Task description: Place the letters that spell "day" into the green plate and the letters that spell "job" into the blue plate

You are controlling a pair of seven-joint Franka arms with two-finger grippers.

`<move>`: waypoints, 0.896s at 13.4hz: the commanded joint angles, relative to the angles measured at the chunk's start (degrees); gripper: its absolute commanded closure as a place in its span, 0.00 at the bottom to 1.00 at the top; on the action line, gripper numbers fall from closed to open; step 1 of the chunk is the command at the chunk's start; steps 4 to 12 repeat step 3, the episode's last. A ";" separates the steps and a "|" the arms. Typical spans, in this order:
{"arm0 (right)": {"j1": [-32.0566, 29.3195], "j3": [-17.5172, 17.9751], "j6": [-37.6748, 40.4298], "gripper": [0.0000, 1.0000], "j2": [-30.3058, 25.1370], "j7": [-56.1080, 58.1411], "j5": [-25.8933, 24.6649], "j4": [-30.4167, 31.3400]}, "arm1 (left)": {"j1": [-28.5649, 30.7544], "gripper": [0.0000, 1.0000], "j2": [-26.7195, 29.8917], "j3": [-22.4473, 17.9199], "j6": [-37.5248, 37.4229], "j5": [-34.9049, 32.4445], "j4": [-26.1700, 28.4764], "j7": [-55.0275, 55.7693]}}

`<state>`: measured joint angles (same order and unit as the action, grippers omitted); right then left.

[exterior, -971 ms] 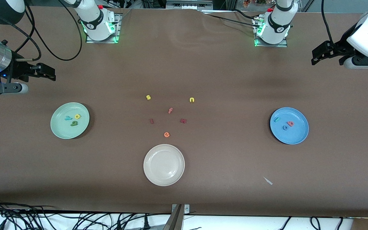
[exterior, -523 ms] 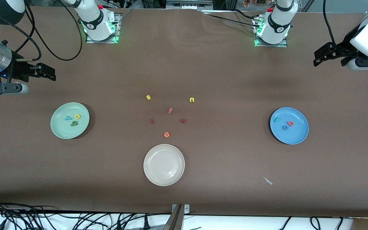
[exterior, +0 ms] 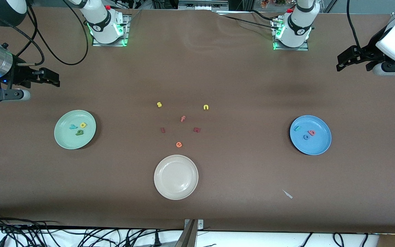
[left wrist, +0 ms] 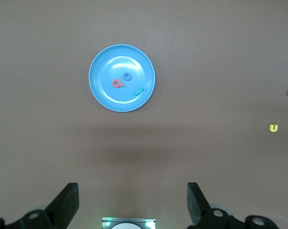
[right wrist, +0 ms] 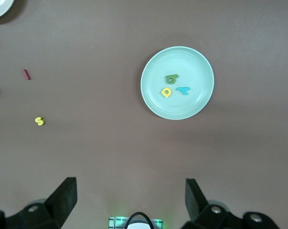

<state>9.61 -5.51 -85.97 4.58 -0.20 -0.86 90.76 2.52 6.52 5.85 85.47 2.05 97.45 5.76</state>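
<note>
Loose foam letters on the table (exterior: 238,85) read s (exterior: 159,104), n (exterior: 206,107), f (exterior: 182,119), l, k, e (exterior: 179,144)

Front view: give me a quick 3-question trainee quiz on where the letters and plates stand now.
1. True or false: the cream-white plate holds a letter.
2. How many letters lie in the green plate?
3. Which lies in the blue plate: A) salmon f B) salmon-red b C) orange e

Key: 1 false; 2 three; 3 B
</note>
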 commanded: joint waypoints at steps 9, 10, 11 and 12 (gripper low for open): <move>-0.38 0.42 -0.51 0.00 -0.71 -0.41 -0.63 0.82 | 0.29 0.00 0.16 0.48 0.13 -2.14 -0.15 0.22; -0.38 0.42 -0.51 0.00 -0.71 -0.41 -0.63 0.82 | 0.29 0.00 0.16 0.48 0.13 -2.14 -0.15 0.22; -0.38 0.42 -0.51 0.00 -0.71 -0.41 -0.63 0.82 | 0.29 0.00 0.16 0.48 0.13 -2.14 -0.15 0.22; -0.38 0.42 -0.51 0.00 -0.71 -0.41 -0.63 0.82 | 0.29 0.00 0.16 0.48 0.13 -2.14 -0.15 0.22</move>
